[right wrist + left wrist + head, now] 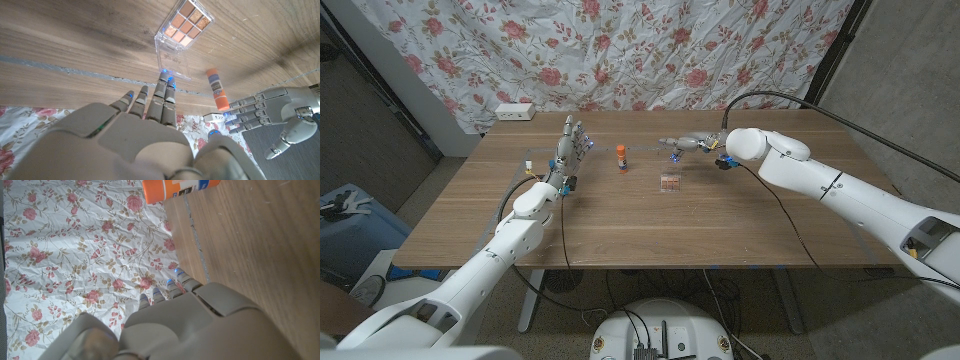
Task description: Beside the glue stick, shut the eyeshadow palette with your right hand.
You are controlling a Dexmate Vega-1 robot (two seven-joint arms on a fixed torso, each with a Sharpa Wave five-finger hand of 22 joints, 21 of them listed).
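Approach stage, I'd say: right hand point(692, 144) hovers near the table's back edge with fingers stretched out and apart, holding nothing, just behind the eyeshadow palette point(668, 183). Palette lies open mid-table, clear lid flipped back, glue stick point(621, 157) standing near it. Left hand point(571, 147) waits upright, fingers apart, empty. Next move probably means getting fingertips behind that lid and tipping it forward over the pans.
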